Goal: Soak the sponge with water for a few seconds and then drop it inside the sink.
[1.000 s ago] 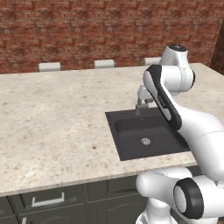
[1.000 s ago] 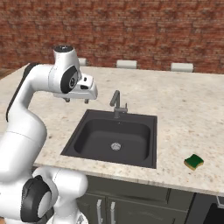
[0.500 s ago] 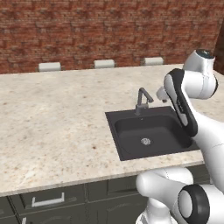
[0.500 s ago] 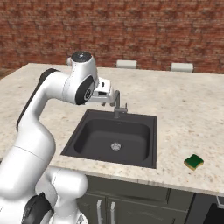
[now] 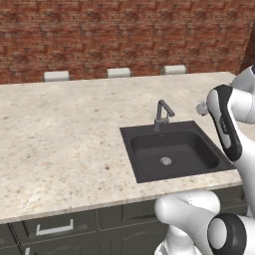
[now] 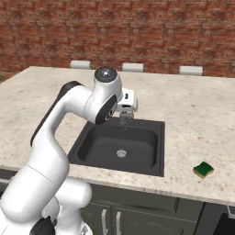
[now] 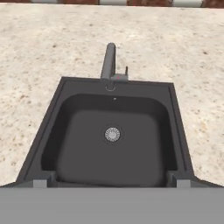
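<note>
Since the earlier frames the arm has been swung rightward, and the pincer [image 7: 112,183] is now held above the near rim of the sink [image 7: 46,127] — its tips spread wide, nothing between them. The sponge [image 6: 203,170] lies on the counter [image 6: 197,119] right of the sink, green layer up, long axis diagonal. No writing is readable.

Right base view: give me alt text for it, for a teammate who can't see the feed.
The white robot arm reaches over a dark charcoal rectangular sink set in a speckled beige stone counter, its gripper open above the grey angular faucet. A small yellow-and-green rectangular sponge lies on the counter to the sink's right, untouched. A red brick wall runs behind.
</note>
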{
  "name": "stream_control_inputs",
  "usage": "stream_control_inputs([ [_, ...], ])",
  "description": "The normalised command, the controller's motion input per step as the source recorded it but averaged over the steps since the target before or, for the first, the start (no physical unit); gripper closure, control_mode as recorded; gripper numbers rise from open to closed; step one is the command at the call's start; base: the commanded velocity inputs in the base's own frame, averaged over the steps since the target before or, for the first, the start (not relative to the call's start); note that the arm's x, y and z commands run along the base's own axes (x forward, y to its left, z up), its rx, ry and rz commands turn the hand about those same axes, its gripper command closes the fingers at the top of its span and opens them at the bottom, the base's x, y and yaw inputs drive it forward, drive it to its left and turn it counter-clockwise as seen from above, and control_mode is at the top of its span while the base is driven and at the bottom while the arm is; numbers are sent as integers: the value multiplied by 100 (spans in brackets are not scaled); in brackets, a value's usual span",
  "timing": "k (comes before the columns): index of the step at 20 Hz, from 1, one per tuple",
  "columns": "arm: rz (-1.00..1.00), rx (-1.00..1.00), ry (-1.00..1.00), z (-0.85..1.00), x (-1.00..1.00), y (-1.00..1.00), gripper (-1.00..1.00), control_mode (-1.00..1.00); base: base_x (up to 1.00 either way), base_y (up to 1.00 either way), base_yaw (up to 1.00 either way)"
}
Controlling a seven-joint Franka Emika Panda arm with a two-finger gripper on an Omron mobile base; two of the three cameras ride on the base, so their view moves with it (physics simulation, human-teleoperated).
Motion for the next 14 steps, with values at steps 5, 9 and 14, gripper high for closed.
stream_control_inputs([
  [5, 0, 3, -15, 0, 0, -12, -100, -100, 0, 0, 0],
  [9, 0, 3, -15, 0, 0, -7, -100, -100, 0, 0, 0],
  [14, 0, 2, -13, -3, 8, -1, -100, -100, 0, 0, 0],
])
